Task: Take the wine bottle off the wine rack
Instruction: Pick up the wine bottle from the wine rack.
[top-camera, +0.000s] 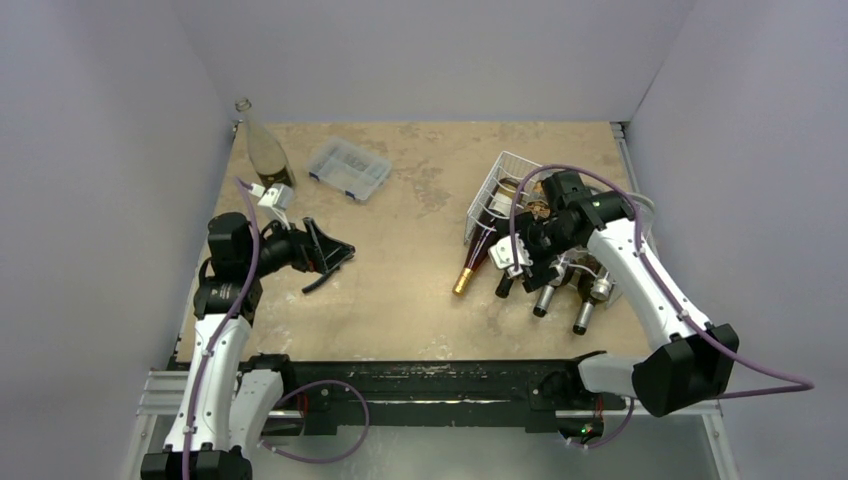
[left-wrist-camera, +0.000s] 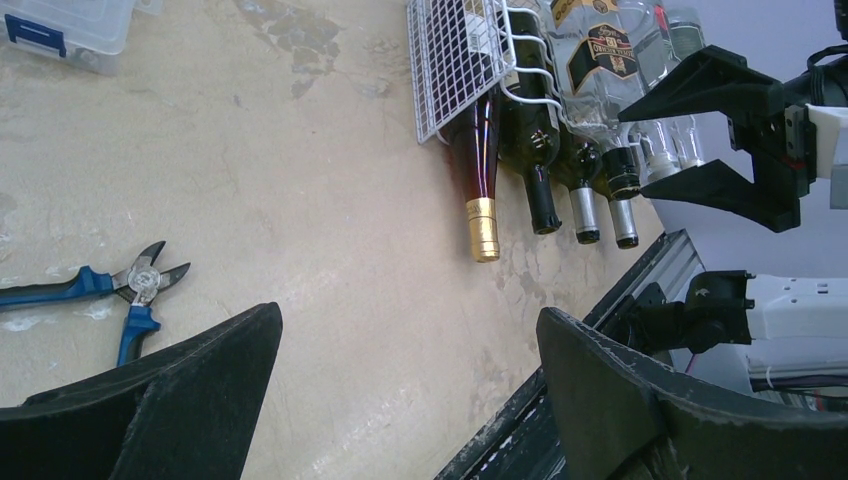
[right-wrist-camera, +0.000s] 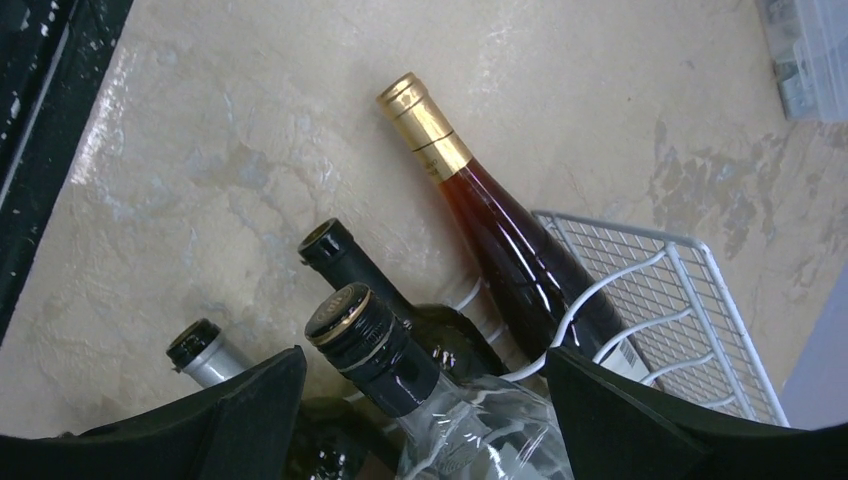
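The white wire wine rack (top-camera: 497, 187) lies at the right of the table, with several bottles in it, necks toward the near edge. In the right wrist view, a clear glass bottle with a black cap (right-wrist-camera: 372, 340) lies on top, a red wine bottle with gold foil (right-wrist-camera: 500, 235) beside it, and a dark bottle (right-wrist-camera: 345, 262) and a silver-capped one (right-wrist-camera: 203, 353) lower down. My right gripper (right-wrist-camera: 425, 355) is open and straddles the clear bottle's neck, with a gap showing on the cap side. My left gripper (left-wrist-camera: 408, 315) hangs open over bare table at the left, holding nothing.
A clear plastic compartment box (top-camera: 349, 168) sits at the back centre-left. A pale glass bottle (top-camera: 266, 150) stands upright in the back left corner. Blue-handled pliers (left-wrist-camera: 125, 290) lie on the table near my left gripper. The black front rail (top-camera: 440, 385) runs along the near edge.
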